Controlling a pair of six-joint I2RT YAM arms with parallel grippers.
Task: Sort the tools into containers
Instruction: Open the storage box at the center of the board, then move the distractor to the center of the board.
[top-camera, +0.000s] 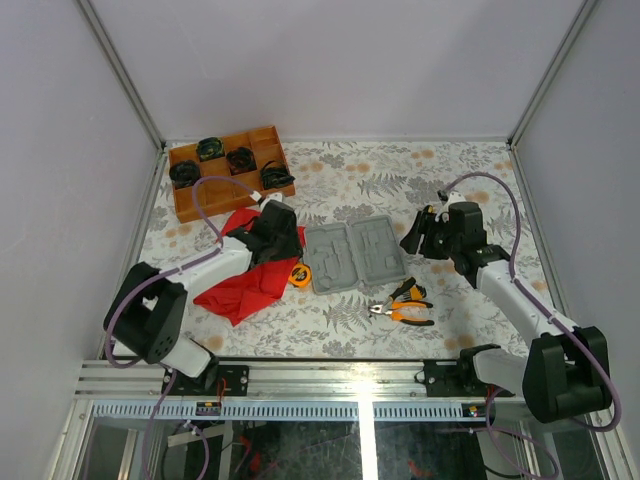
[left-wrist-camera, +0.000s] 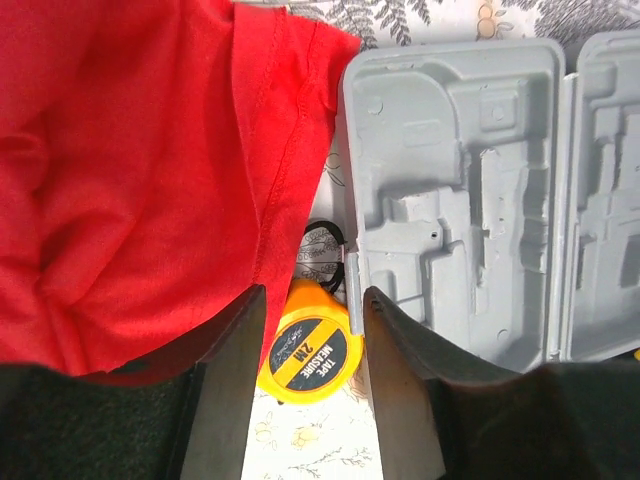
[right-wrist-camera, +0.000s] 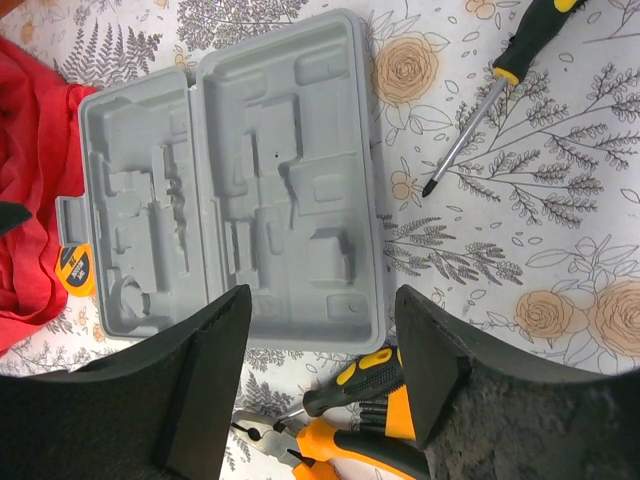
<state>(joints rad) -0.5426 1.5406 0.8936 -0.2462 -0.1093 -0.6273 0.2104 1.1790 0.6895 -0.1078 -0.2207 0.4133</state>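
The grey tool case lies open and flat, its moulded recesses bare. A round orange tape measure rests on the table against the case's left edge, below the fingers of my left gripper, which is open. My right gripper is open too and hangs over the case's near right corner. In front of it lie the orange-and-black pliers and a black-and-yellow screwdriver. A second screwdriver lies on the cloth to the right of the case.
A red cloth is crumpled left of the case, touching the tape measure. A brown wooden tray with black coiled bundles stands at the back left. The pliers lie near the front edge.
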